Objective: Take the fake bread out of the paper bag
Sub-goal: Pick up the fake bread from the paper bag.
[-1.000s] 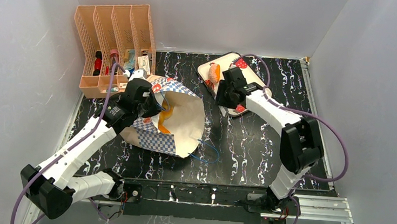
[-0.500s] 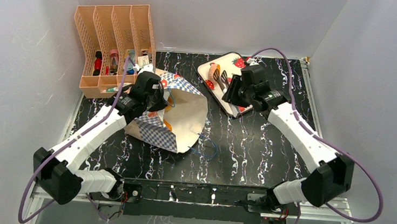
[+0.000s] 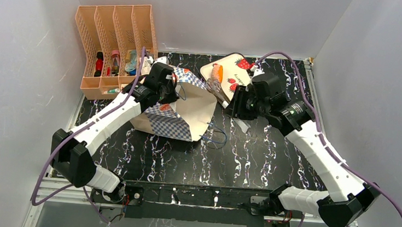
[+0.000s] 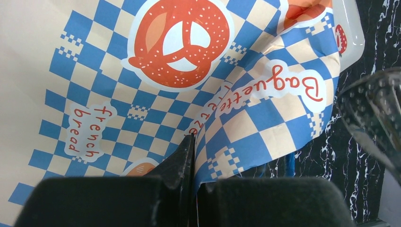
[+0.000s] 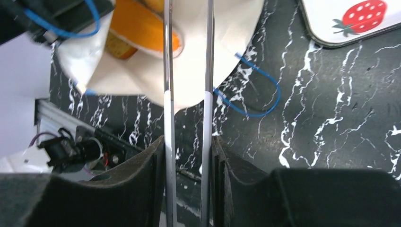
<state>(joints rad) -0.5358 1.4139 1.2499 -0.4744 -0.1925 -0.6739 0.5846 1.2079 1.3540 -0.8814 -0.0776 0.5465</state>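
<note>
Bread [image 5: 142, 33] in paper bag [image 5: 231, 38] lies beside right pincer [image 5: 187, 19].

Quick count from here: one paper bag [image 3: 193, 110], one strawberry tray [image 3: 230, 66], one four-slot file rack [image 3: 115, 29], one fake bread piece [image 3: 219, 72] [image 3: 213, 85] on that tray.

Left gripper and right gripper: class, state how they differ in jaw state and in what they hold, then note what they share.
Jaws: the left gripper is shut, while the right gripper has its jaws apart.
Hold: the left gripper pinches the chequered rim of the paper bag; the right gripper holds the tongs.
Shared: both are at the bag, one on each side of it.
</note>
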